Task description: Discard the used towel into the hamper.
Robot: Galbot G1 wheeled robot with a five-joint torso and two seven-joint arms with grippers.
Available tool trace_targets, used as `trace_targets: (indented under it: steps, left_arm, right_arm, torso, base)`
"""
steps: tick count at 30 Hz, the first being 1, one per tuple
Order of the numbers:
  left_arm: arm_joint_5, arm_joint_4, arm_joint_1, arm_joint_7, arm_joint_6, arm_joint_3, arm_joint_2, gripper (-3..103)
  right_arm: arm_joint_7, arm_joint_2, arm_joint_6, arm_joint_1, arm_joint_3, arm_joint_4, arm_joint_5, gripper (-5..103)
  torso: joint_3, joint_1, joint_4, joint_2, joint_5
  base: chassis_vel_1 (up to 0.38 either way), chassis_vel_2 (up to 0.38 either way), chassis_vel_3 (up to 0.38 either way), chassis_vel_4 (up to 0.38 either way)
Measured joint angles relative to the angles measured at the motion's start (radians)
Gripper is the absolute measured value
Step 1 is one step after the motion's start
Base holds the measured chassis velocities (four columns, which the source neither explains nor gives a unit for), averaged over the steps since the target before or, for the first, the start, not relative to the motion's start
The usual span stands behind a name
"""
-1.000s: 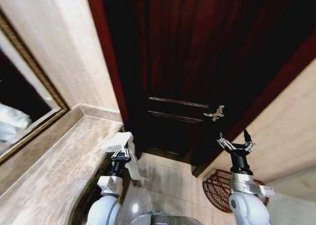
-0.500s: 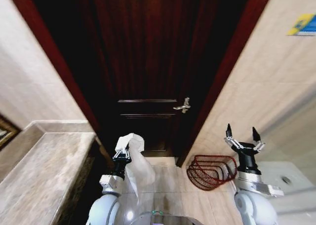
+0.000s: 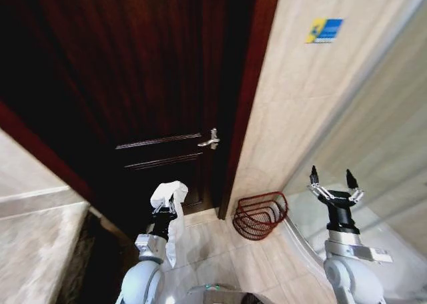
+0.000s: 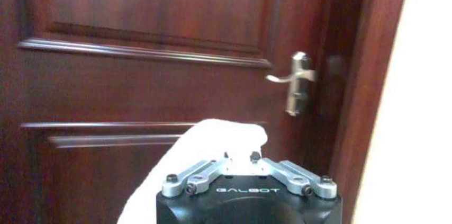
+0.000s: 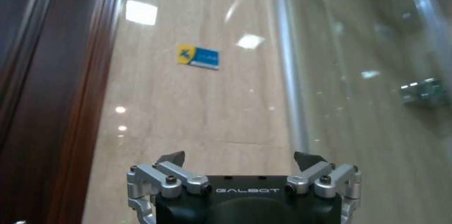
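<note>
Against the tiled wall, right of the door frame, the hamper (image 3: 259, 215) sits on the floor, upright with its open mouth facing up; it lies ahead and to the right of the left gripper (image 3: 164, 210), which is clamped on the white towel (image 3: 169, 219) hanging in a long fold beside the arm; the right gripper (image 3: 335, 187), fingers spread and empty, stands about as near on the hamper's other side, raised before the glass panel (image 3: 400, 151).

towel (image 3: 167, 196): soft white cloth | hamper (image 3: 259, 215): wire | door (image 3: 133, 84): glossy dark wood
</note>
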Motion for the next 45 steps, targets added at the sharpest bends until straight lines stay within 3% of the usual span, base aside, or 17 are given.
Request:
trace_targets:
  steps: [5, 22, 24, 32, 38, 41, 45]
  left_arm:
    - [-0.006, 0.015, -0.008, 0.02, -0.034, -0.005, -0.003, 2]
    - [0.015, 0.037, -0.026, 0.034, -0.032, 0.003, -0.002, 2]
    - [0.029, 0.059, -0.033, 0.046, -0.066, -0.001, -0.007, 2]
    - [0.059, 0.109, -0.062, 0.056, -0.096, 0.011, -0.008, 2]
    - [0.028, 0.122, -0.077, 0.099, -0.11, 0.028, 0.008, 2]
    - [-0.01, 0.137, -0.131, 0.144, -0.112, 0.042, 0.048, 2]
    - [-0.051, 0.156, -0.185, 0.152, -0.106, 0.057, 0.08, 2]
  right_arm:
    - [0.013, 0.015, -0.047, -0.056, -0.012, 0.042, -0.02, 100]
    - [0.021, 0.041, -0.051, -0.103, -0.015, 0.076, -0.017, 100]
    - [0.021, 0.054, -0.051, -0.108, -0.016, 0.076, -0.026, 100]
    - [0.039, 0.09, -0.06, -0.118, -0.031, 0.073, -0.093, 100]
    - [0.039, 0.094, -0.059, -0.117, -0.032, 0.069, -0.093, 100]
    - [0.038, 0.096, -0.057, -0.117, -0.029, 0.046, -0.096, 100]
    - [0.039, 0.1, -0.063, -0.117, -0.028, 0.034, -0.111, 100]
  torso:
    - [0.0, 0.0, -0.0002, 0.0, -0.0002]
    - [0.0, 0.0, -0.0002, 0.0, -0.0002]
    - [0.0, 0.0, -0.0001, 0.0, -0.0001]
    - [0.0, 0.0, -0.0002, 0.0, -0.0001]
    - [0.0, 0.0, 0.0002, 0.0, -0.0002]
    - [0.0, 0.0, 0.0, 0.0, 0.0]
    - [0.0, 0.0, -0.0002, 0.0, 0.0]
  base:
    - [-0.133, -0.109, -0.132, -0.132]
    - [-0.123, -0.125, -0.135, -0.126]
    - [-0.104, -0.129, -0.111, -0.12]
    - [-0.081, -0.085, -0.074, -0.073]
    - [0.0, 0.0, 0.0, 0.0]
    - [0.0, 0.0, 0.0, 0.0]
    - [0.0, 0.0, 0.0, 0.0]
